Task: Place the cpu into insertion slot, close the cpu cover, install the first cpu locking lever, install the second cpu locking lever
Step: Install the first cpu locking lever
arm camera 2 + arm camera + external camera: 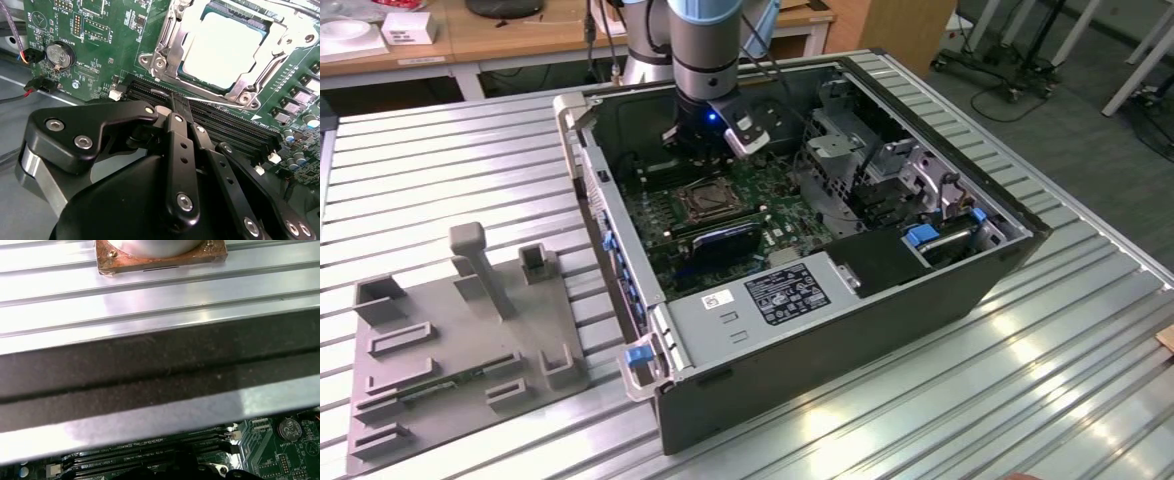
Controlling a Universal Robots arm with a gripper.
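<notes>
In the second wrist view the cpu (225,47), a square chip with a bright silvery top, lies in the insertion slot on the green motherboard (95,30). The cpu cover (167,47), a silvery metal frame, lies flat around it. A thin metal lever (225,103) runs along the socket's edge beside the memory slots. My gripper (181,102) is shut with nothing between its black fingers, and its tips hover over the memory slots close to that lever's end. In the exterior view the gripper (699,160) hangs inside the open computer case, just beyond the socket (704,200).
Long black memory slots (225,127) lie between my fingers and the socket. A coin battery (60,54) and red-black cables (35,85) sit on one side. Metal drive cages (881,170) fill the case's right side. A grey fixture board (454,330) lies on the slatted table.
</notes>
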